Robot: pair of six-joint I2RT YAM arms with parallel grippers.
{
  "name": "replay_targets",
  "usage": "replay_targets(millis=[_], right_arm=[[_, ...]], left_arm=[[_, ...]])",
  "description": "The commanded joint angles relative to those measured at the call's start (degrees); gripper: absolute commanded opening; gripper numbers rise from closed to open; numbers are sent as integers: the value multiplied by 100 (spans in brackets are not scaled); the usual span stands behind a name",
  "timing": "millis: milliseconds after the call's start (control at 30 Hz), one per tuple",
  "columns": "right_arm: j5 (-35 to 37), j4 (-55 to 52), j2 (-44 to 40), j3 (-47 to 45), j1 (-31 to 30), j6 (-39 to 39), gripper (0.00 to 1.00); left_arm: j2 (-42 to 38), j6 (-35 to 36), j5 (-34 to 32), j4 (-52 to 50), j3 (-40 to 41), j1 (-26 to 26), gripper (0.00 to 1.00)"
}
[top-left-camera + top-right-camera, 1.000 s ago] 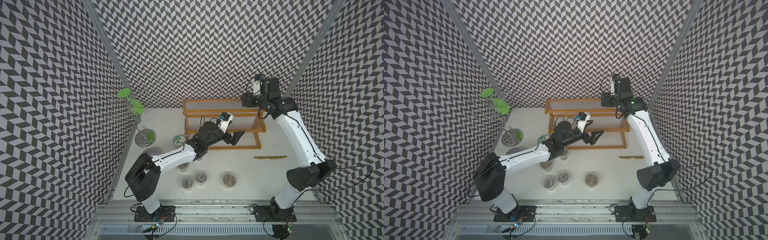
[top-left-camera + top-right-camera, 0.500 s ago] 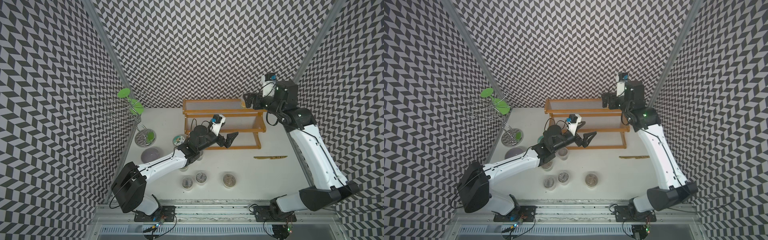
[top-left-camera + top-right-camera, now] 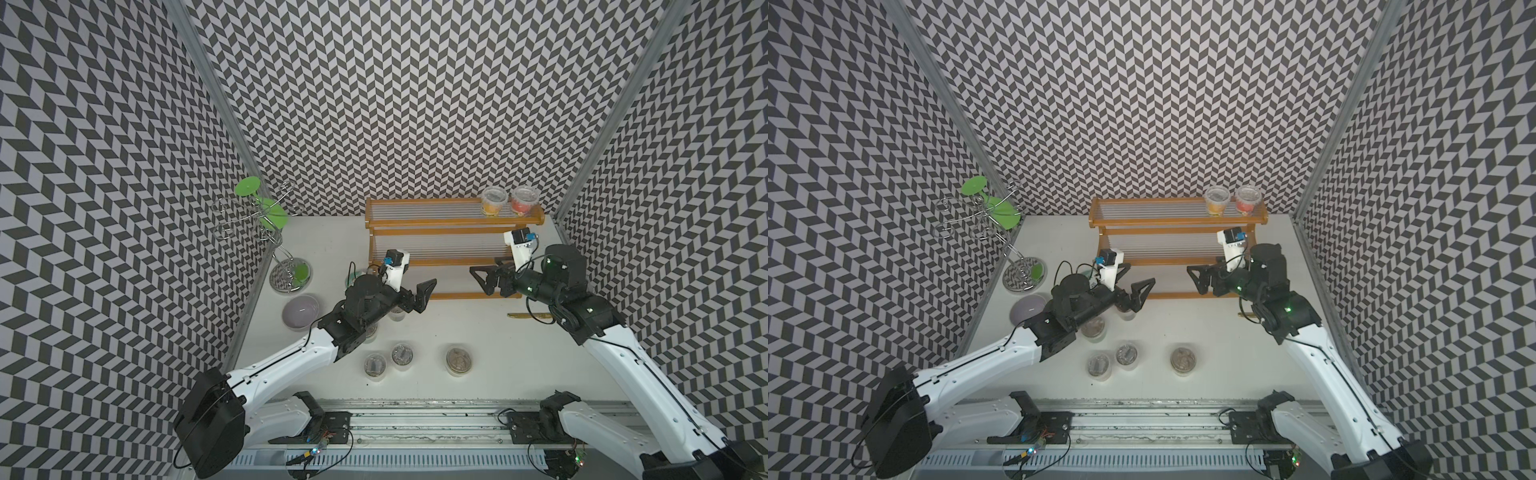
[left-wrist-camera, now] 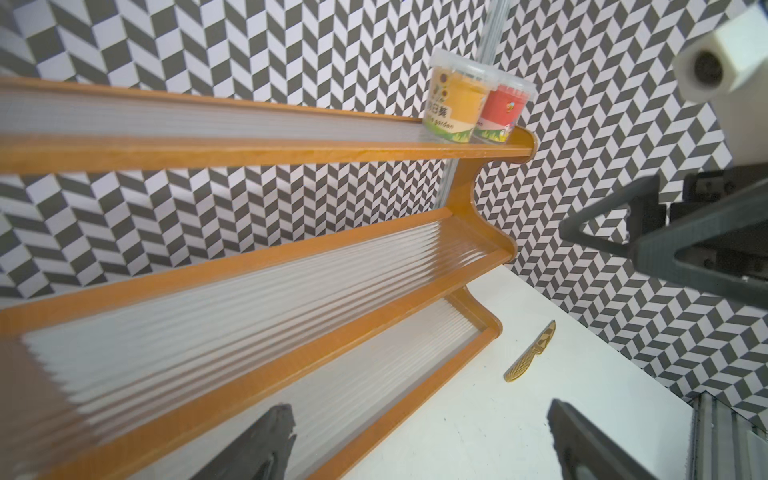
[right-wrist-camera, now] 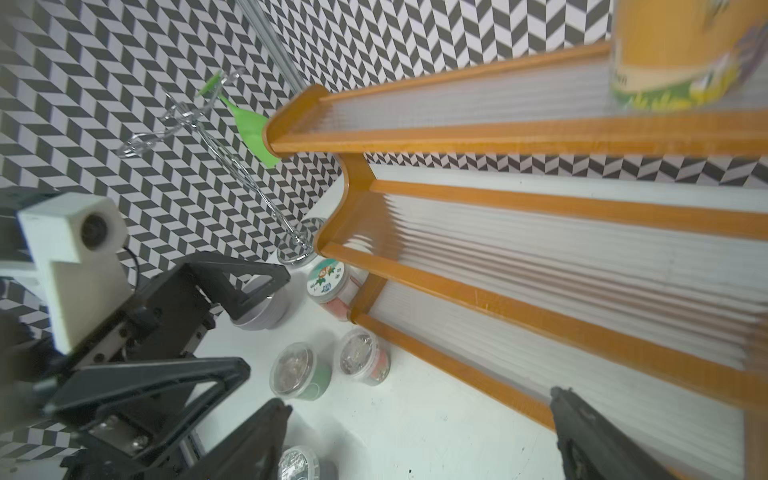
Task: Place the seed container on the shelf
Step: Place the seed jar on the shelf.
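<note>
At the 3 o'clock end of the shelf's (image 3: 436, 262) top tier, an orange seed container (image 3: 493, 201) stands upright just beside a red seed container (image 3: 523, 200). The spare seed containers (image 3: 402, 355) sit on the tabletop (image 3: 498, 365) toward 6 o'clock. The left gripper (image 3: 417, 277) and right gripper (image 3: 487, 270) hover before the shelf, fingers apart and empty. These tubs look light, stiff and smooth-sided. They are best pinched around the body, below the lid rim.
</note>
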State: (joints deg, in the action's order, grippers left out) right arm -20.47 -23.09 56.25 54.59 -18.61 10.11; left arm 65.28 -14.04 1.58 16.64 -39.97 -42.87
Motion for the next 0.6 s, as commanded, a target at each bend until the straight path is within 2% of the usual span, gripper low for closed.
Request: replay_targets(millis=[0,100,267,400,467,533,567], right_arm=[[709,354,-349,-378,-43,204,99],[1319,575,-523,-1076,-35,704,100],[1111,945,-401,-1789,-31,1377,99],[281,1498,-276,-2253,25,1511,99],[-639,1932,-247,-2429,20,1391,99],[-1296,2399,-174,-2612,-37,1459,94],[-1310,2472,-152,-2641,-117,1439,93]], left_arm=[[-320,-349,-57,-212,354,64,100],[-506,-478,-44,-292,590,73,100],[-712,-637,-71,-350,811,82,100],[-875,-746,-219,-515,944,91,100],[-1003,-819,-362,-640,1039,99,100],[-1196,-990,-567,-792,1157,110,100],[-1302,-1047,-637,-847,1219,116,100]])
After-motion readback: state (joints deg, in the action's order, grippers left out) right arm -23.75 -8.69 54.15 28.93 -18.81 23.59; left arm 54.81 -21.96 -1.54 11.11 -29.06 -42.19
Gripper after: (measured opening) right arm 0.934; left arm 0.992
